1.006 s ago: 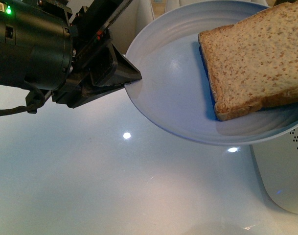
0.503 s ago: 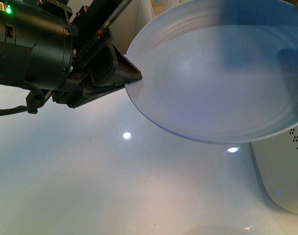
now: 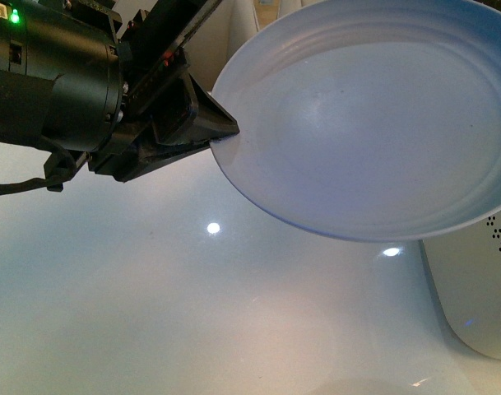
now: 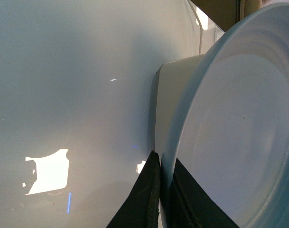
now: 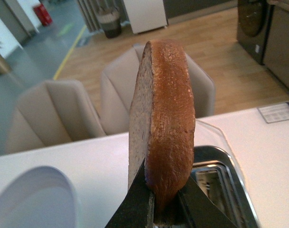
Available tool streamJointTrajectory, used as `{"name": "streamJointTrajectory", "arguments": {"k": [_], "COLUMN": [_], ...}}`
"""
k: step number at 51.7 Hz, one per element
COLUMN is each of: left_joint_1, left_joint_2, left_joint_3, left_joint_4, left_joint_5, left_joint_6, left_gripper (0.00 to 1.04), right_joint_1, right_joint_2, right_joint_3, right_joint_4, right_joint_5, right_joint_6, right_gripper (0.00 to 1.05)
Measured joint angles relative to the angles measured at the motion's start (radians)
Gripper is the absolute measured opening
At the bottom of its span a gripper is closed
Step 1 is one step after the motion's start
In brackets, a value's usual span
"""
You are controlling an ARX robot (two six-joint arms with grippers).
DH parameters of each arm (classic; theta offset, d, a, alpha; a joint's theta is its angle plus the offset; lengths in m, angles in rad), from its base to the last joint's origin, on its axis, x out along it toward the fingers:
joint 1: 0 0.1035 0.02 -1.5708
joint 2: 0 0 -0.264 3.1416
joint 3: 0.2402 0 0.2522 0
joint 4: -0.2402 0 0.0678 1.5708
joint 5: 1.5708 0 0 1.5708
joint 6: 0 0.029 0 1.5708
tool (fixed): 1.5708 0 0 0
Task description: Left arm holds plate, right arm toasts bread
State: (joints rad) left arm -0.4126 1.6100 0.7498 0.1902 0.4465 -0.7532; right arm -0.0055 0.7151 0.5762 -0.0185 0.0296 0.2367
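**Upright bread slice (image 5: 165, 118) at the toaster (image 5: 215, 180)**

The right gripper (image 5: 164, 211) clamps the slice's lower edge, so it stands on edge just above the toaster's slot, which lies slightly to one side. Slot and slice seem roughly aligned lengthwise. The left gripper (image 3: 224, 136) pinches the rim of the empty plate (image 3: 365, 123), held tilted above the white table (image 3: 151, 313).

My right gripper (image 5: 166, 202) pinches the bread (image 5: 165, 118) upright, edge-on, close by the toaster (image 5: 222, 183); I see 2 chairs (image 5: 54, 114) past the counter's (image 5: 92, 156) edge.
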Motion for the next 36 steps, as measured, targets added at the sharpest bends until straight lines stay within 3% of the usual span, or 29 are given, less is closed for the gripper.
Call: {"name": "streamJointTrajectory", "arguments": {"k": [16,36], "left_joint_1": [0.000,0.000], "left_joint_2": [0.000,0.000], "left_joint_3": [0.000,0.000], "left_joint_4": [0.000,0.000], "left_joint_5": [0.000,0.000], "left_joint_6": [0.000,0.000], "left_gripper": [0.03,0.03], "right_joint_1": [0.023,0.056], "right_joint_2": [0.106,0.238], "right_joint_3": [-0.086,-0.115], "right_joint_4": [0.080,0.164], "right_joint_5": [0.112,0.145], "right_joint_6": [-0.170,-0.232], "right_gripper": [0.03,0.03]}}
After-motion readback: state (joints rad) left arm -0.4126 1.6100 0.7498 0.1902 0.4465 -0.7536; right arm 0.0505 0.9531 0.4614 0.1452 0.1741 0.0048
